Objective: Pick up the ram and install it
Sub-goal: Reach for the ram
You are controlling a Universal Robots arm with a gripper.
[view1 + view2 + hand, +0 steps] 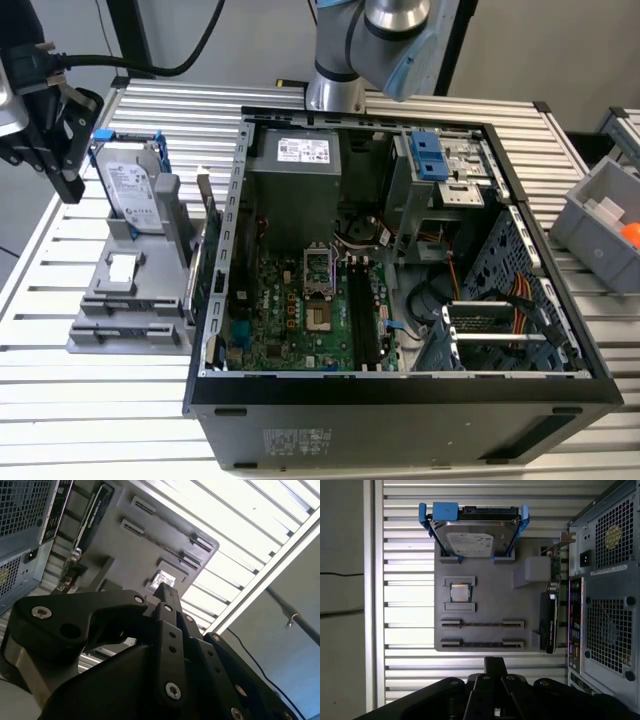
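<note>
Gray plastic tray (495,600) sits on the ribbed metal surface (100,400), just beside the open computer case (400,420). The black end effector (495,664) hangs over the tray, with its tip near the edge by the two long slots (482,624). Its fingers look pressed together, and I can see nothing between them. The ram should be in those slots. A thin dark line runs along each one, but I cannot tell if that is a stick standing on its edge.

What could go wrong? I think fingers squeezed like that would bump the top of a stick and not go round it. The graphics card (548,620) stands on its edge close to the slots, so a wide reach could knock it. Inside the case, loose wires (362,232) lie near the black memory slots (362,315) on the green board (290,310). A tilted stick might jam there and not click in.

The tray also holds a hard drive (470,537) in a blue frame (445,511), and a small square chip (460,593) in its own pocket. At the exterior view's right, a gray bin (590,215) holds something orange (630,232).
</note>
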